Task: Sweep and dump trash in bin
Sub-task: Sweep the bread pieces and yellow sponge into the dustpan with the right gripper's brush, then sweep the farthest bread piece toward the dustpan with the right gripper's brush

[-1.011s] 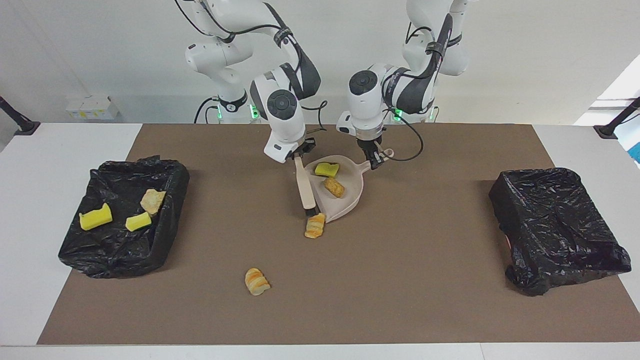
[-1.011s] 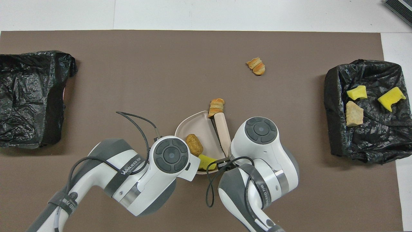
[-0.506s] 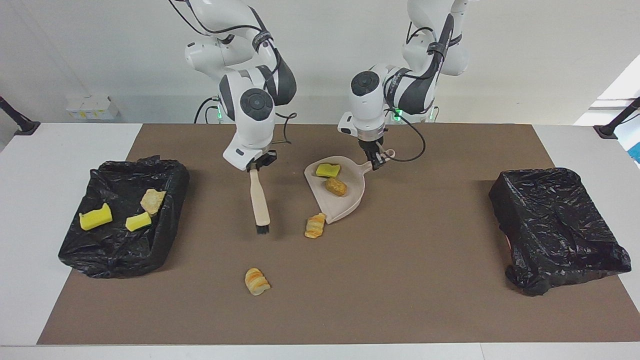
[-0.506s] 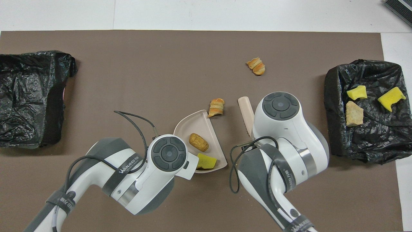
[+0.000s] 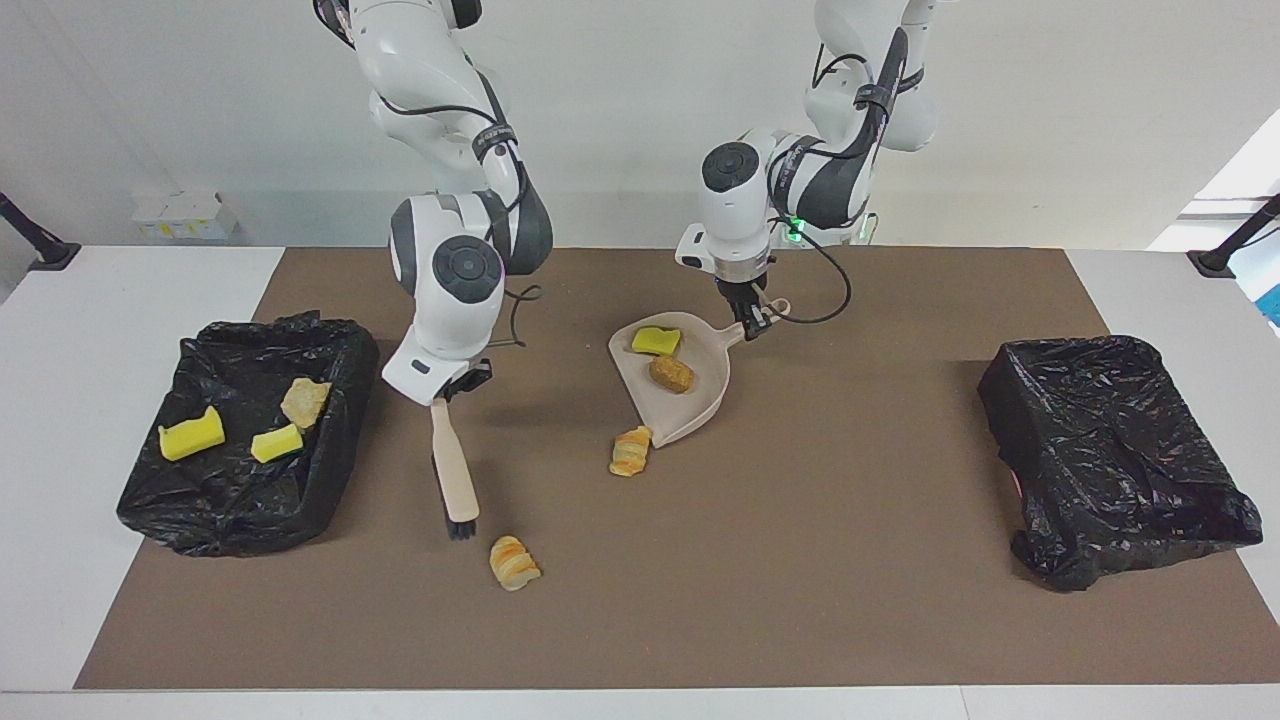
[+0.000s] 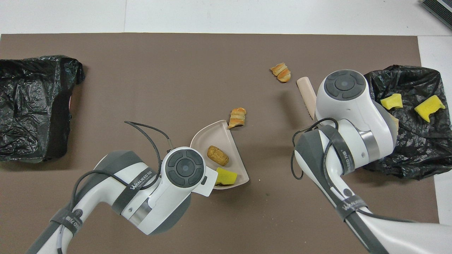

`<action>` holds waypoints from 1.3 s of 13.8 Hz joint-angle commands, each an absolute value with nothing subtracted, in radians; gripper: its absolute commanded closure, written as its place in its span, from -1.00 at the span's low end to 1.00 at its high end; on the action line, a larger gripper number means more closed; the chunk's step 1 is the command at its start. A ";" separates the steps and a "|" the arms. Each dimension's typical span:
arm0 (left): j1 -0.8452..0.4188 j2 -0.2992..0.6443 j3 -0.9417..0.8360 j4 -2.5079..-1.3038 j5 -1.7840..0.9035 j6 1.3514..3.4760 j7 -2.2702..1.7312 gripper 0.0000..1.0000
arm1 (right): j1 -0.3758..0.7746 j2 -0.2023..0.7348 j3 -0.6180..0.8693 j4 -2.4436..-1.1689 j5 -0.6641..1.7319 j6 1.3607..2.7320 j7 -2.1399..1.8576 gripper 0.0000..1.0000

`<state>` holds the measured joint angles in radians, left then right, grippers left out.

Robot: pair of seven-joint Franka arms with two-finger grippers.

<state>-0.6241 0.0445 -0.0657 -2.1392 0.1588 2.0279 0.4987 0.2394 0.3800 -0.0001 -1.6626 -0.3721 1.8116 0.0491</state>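
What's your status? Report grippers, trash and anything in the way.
Right gripper shut on brush, bristles beside farthest bread scrap. Left gripper shut on dustpan, two scraps inside, one at its lip. Path clear.

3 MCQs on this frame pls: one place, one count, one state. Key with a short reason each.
1. Where is the brush's bristle end?
A. in the dustpan
B. beside the bread piece farthest from the robots
C. in the bin

2. How many scraps lie in the dustpan?
A. two
B. four
C. none

3. What is the left hand doing?
A. hanging free
B. holding the brush
C. shut on the dustpan's handle

Key:
1 B: the brush, held by the right hand, ends right by the farthest bread piece.
2 A: the dustpan holds a yellow sponge chunk and a brown bread piece.
3 C: the left hand grips the dustpan's handle.
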 commanded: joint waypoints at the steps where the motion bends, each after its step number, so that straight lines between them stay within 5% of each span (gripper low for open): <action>1: -0.626 0.021 -0.058 -2.164 0.161 2.043 0.500 1.00 | 0.227 0.514 0.009 -1.476 -0.406 1.804 -0.024 1.00; 8: -0.626 0.021 -0.058 -2.164 0.161 2.043 0.500 1.00 | 0.238 0.678 0.017 -1.321 -0.526 1.853 -0.058 1.00; 18: -0.626 0.021 -0.060 -2.164 0.161 2.051 0.499 1.00 | 0.258 0.615 0.098 -1.416 -0.499 1.822 -0.242 1.00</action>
<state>-0.6240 0.0445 -0.0657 -2.1392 0.1588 2.0288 0.4987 0.2672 0.6549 0.0659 -1.3690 -0.5102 1.8348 -0.2095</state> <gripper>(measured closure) 0.670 0.736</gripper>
